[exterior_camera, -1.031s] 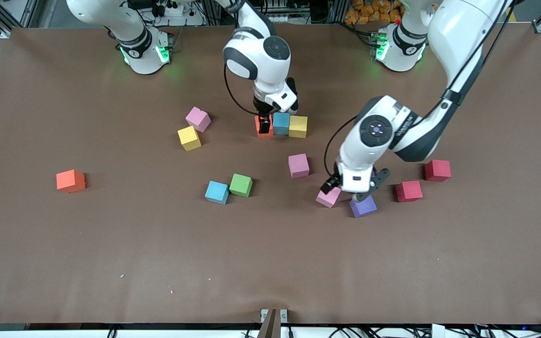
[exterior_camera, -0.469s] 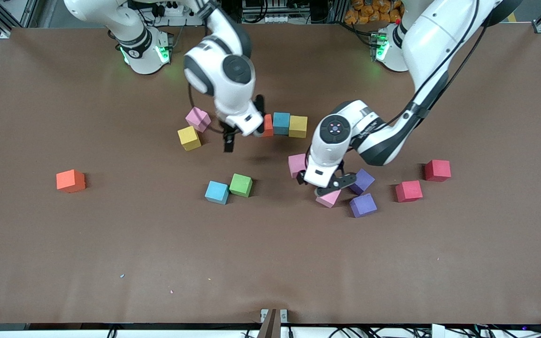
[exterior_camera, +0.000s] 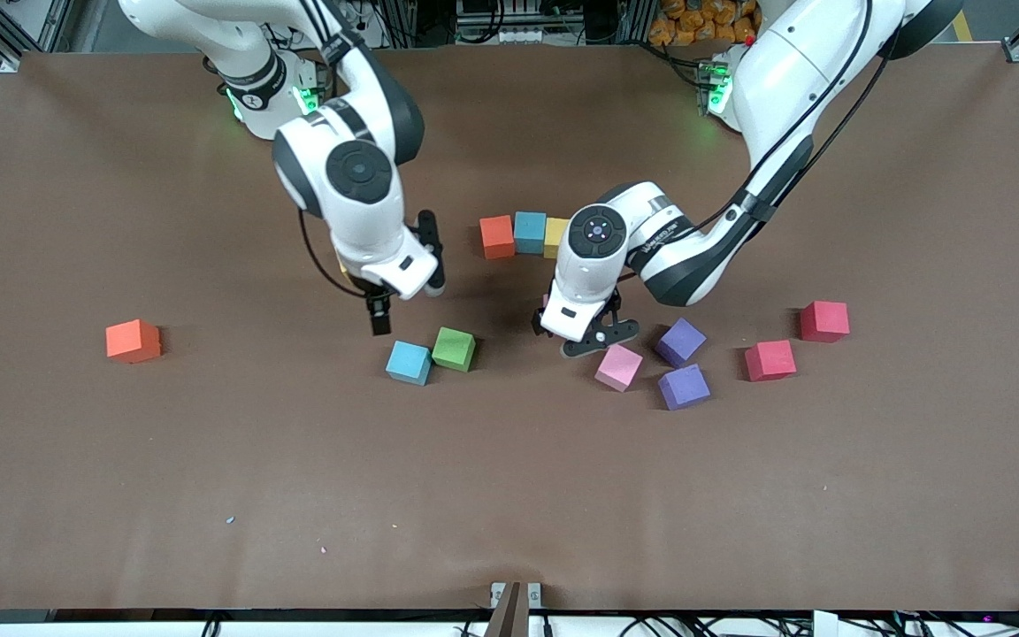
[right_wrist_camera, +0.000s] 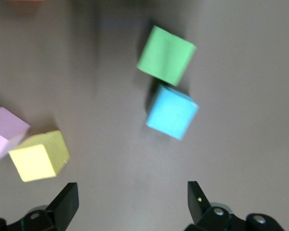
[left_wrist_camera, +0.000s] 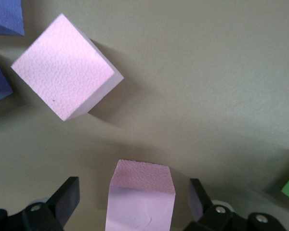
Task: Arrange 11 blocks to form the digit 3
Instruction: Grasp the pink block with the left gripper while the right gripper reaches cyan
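Now | I see left gripper [left_wrist_camera: 130, 199] spread wide, straddling a pink block [left_wrist_camera: 140, 195], gripping nothing | right gripper [exterior_camera: 403, 283] wide open, empty, over bare table [exterior_camera: 209, 460] above blue block [exterior_camera: 409, 362].

Orange, blue, yellow blocks [exterior_camera: 529, 234] touching; others scattered.

I'm seeing a pink block [left_wrist_camera: 140, 195] sitting between the left arm's black fingers [left_wrist_camera: 67, 195], and light-blue [right_wrist_camera: 172, 111] and green [right_wrist_camera: 165, 55] blocks lying ahead of the right's, all on a brown counter [exterior_camera: 509, 495].
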Action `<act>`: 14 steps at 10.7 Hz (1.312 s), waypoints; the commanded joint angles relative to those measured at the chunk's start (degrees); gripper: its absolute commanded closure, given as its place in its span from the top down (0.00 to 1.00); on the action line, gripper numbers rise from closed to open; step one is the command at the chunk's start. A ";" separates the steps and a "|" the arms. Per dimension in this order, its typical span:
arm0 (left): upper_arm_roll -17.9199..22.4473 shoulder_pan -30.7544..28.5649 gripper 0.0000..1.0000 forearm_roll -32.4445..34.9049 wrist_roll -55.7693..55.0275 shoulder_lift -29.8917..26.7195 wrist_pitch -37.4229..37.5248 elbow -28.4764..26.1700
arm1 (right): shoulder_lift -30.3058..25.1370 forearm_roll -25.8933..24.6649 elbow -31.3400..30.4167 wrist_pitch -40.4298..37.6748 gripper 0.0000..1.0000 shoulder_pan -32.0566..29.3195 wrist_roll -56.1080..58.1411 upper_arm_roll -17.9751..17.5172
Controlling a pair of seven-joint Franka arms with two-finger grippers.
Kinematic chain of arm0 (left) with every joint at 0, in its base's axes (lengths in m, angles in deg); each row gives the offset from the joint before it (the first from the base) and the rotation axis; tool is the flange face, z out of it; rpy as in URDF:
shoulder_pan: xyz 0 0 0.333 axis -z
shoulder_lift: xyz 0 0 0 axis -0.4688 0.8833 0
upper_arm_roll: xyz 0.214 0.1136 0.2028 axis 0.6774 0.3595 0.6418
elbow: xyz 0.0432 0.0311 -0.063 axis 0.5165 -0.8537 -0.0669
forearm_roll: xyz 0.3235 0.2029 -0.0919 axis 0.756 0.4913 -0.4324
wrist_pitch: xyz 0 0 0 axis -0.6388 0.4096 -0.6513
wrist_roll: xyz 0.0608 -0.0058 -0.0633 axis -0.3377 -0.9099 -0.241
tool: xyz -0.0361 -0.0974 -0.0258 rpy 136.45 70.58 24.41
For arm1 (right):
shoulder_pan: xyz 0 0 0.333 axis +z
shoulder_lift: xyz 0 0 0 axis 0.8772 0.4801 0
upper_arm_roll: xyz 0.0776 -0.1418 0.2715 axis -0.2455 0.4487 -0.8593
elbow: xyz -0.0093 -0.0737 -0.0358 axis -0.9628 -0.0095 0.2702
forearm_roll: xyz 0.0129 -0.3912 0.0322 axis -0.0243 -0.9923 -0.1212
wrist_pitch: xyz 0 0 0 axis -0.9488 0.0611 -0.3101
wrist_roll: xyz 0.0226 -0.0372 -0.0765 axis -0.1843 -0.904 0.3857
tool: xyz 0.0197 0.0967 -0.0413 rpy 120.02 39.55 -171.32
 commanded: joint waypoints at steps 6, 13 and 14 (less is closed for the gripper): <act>-0.07 1.94 1.00 0.93 -0.07 3.65 0.82 0.83 | 3.69 7.38 5.13 -2.28 1.00 -3.56 0.05 1.79; -0.07 2.56 0.00 0.49 0.02 4.54 1.69 1.09 | 5.98 17.33 1.44 4.82 1.00 -4.36 -10.90 2.93; -0.07 2.73 0.00 0.58 0.11 4.36 1.78 1.36 | 6.15 17.33 1.44 7.61 1.00 -3.57 -12.76 2.93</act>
